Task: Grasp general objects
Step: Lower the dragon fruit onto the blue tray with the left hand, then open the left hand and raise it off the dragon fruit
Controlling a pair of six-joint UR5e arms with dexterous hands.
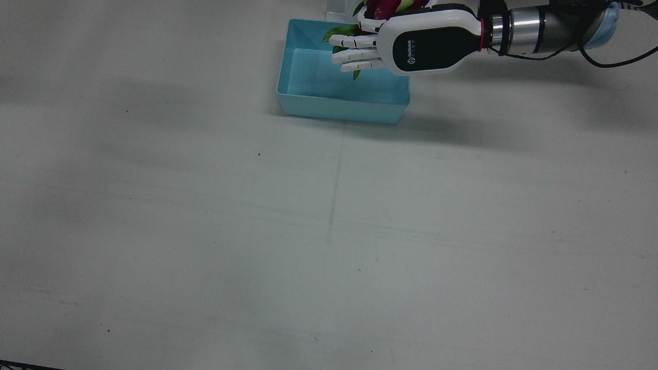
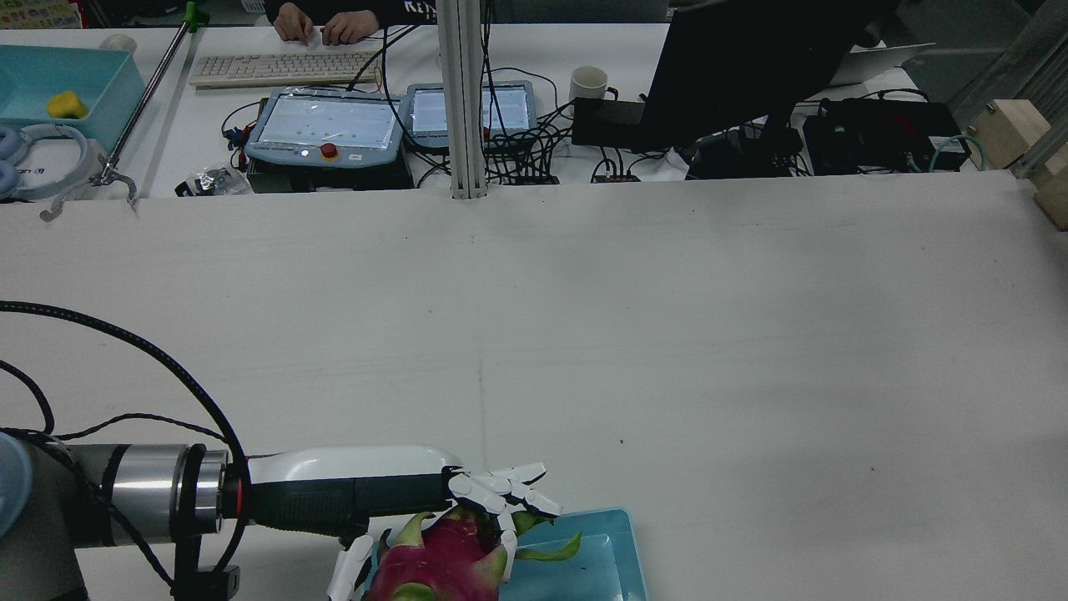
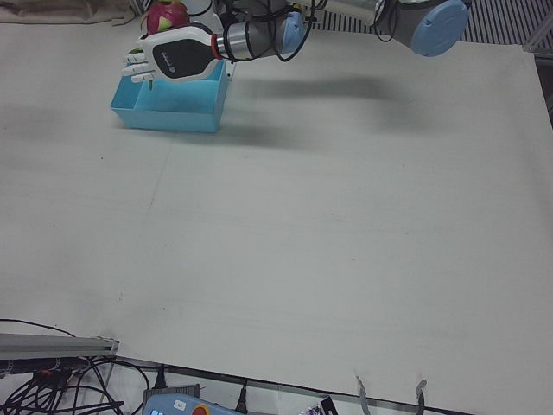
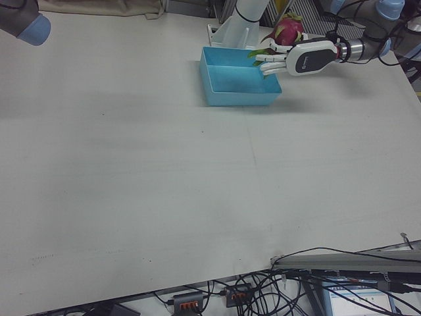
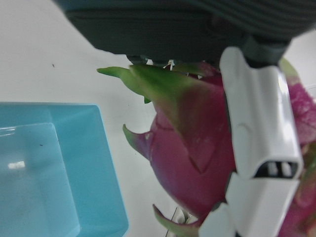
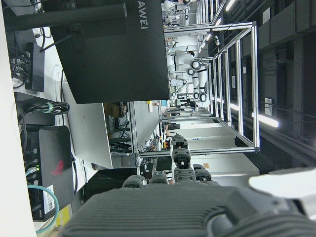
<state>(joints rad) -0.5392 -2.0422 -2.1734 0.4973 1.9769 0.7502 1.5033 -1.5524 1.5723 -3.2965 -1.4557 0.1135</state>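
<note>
Left hand (image 2: 467, 513) holds a dragon fruit (image 2: 442, 563), fingers (image 2: 509, 488) wrapped over its top, thumb on the other side. Fruit is magenta with green-tipped scales, lifted off the table, at the edge of a light blue bin (image 1: 343, 103), robot side. In the front view the left hand (image 1: 406, 43) reaches in from the right, fingers (image 1: 354, 51) spread over the bin's far-right corner, dragon fruit (image 1: 383, 6) mostly cut by the top edge. Left-front view: left hand (image 3: 168, 56) above the bin (image 3: 168, 112), fruit (image 3: 166, 15) behind it. Right-front view: hand (image 4: 299, 59) at the bin's (image 4: 238, 89) far right corner, fruit (image 4: 288, 31) just past the rim. Left hand view: dragon fruit (image 5: 197, 153) close up, a white finger (image 5: 259, 128) pressed across it, bin (image 5: 54, 173) at left, looks empty. White table (image 1: 257, 231) otherwise bare in front.

Right hand (image 6: 187, 210): only its dark palm edge and knuckles show in its own view, pointing at a monitor (image 6: 113, 47) and lab frames; cannot tell if its fingers are spread or closed
</note>
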